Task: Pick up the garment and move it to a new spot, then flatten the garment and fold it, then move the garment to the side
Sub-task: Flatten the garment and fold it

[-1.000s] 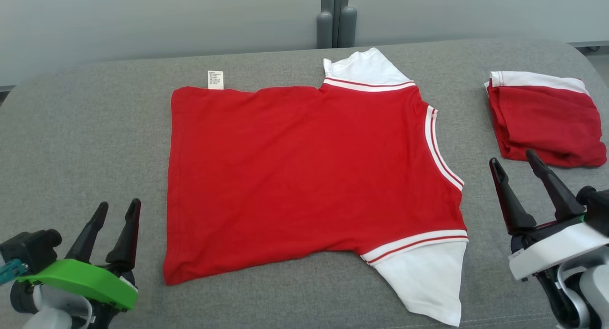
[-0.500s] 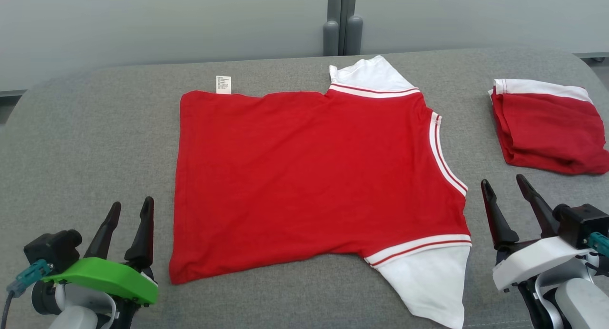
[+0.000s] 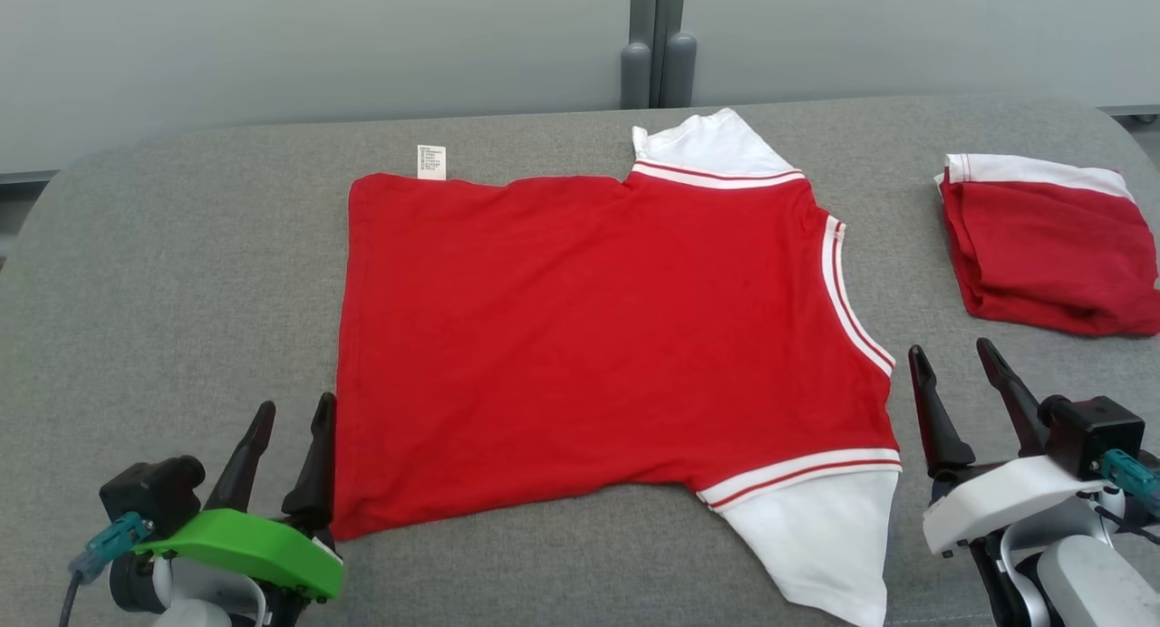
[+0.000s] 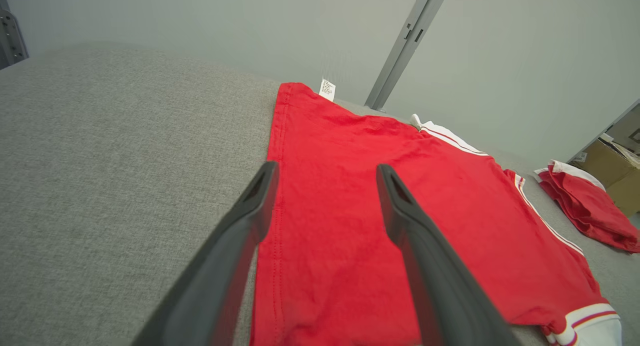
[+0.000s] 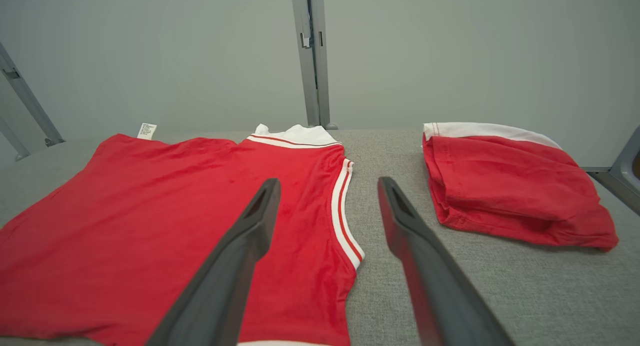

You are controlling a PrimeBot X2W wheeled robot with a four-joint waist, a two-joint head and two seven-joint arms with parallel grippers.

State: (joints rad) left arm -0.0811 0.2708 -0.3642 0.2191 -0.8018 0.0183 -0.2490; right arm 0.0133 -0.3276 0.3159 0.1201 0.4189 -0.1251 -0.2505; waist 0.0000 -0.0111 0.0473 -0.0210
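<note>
A red shirt (image 3: 589,337) lies spread flat across the middle of the head view on the grey desk (image 3: 181,274). Its hem runs down the left side and its striped collar (image 3: 852,292) faces right. One white sleeve (image 3: 707,142) points to the top of the frame and the other sleeve (image 3: 816,536) to the bottom right. A small white label (image 3: 431,161) sticks out at the shirt's upper left corner.

The left hand (image 3: 295,403) sits at the lower left of the frame, fingers spread and holding nothing. Its inner finger is right at the shirt's lower left corner. In the left wrist view the two fingers straddle the hem, one over bare desk and one over red cloth. Whether they touch the cloth I cannot tell.

The right hand (image 3: 950,348) is at the lower right, also spread and empty, just beside the collar edge and clear of the cloth. In the right wrist view a strip of bare desk shows between its fingers.

A folded shirt (image 3: 1051,255), red with a white band, lies at the right edge, apart from the spread one. A grey post (image 3: 657,38) stands against the wall at top centre.
</note>
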